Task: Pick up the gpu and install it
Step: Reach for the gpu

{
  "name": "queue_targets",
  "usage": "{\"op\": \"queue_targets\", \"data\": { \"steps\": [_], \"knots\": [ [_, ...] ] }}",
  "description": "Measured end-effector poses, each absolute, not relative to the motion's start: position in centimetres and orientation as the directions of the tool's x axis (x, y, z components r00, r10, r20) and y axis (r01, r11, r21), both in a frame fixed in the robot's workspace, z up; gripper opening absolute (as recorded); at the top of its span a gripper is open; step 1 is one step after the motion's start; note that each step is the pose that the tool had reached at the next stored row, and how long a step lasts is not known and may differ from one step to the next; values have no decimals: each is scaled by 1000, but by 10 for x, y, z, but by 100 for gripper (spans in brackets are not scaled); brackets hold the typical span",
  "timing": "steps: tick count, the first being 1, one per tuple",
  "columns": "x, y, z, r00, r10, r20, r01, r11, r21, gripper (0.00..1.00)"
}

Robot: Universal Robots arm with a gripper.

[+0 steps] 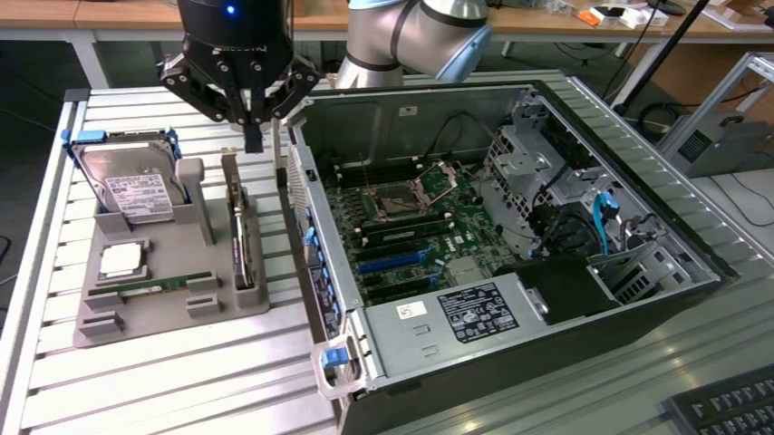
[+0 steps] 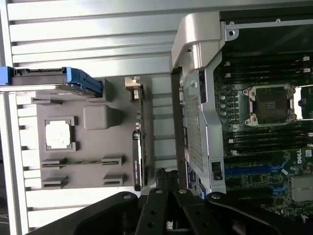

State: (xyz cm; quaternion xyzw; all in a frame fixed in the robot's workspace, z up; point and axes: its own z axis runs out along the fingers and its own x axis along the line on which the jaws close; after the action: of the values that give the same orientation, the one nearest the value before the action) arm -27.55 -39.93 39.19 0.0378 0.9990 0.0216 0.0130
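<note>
The gpu [image 1: 242, 237] stands on its edge in a slot of the grey holder tray [image 1: 158, 313], its silver bracket end toward the back. My gripper [image 1: 253, 143] hangs above the card's back end, shut with nothing between its fingers and clear of the card. In the wrist view the gpu [image 2: 137, 152] shows edge-on as a dark thin strip, and the gripper [image 2: 166, 188] sits beside it toward the case wall. The open computer case [image 1: 362, 353] lies on the exterior view's right of the tray, with blue expansion slots [image 1: 393, 263] on its motherboard.
The tray also holds a hard drive with blue handles [image 1: 130, 181], a CPU [image 1: 121, 261] and a RAM stick [image 1: 159, 285]. The case's side wall [image 1: 303, 245] rises close beside the gpu. Everything rests on a slatted metal table [image 1: 181, 381].
</note>
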Motion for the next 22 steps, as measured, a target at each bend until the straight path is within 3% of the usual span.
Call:
{"op": "queue_targets", "data": {
  "steps": [22],
  "knots": [
    [-284, -399, 392, -997, 76, -25, 75, 996, 44, 10]
  ]
}}
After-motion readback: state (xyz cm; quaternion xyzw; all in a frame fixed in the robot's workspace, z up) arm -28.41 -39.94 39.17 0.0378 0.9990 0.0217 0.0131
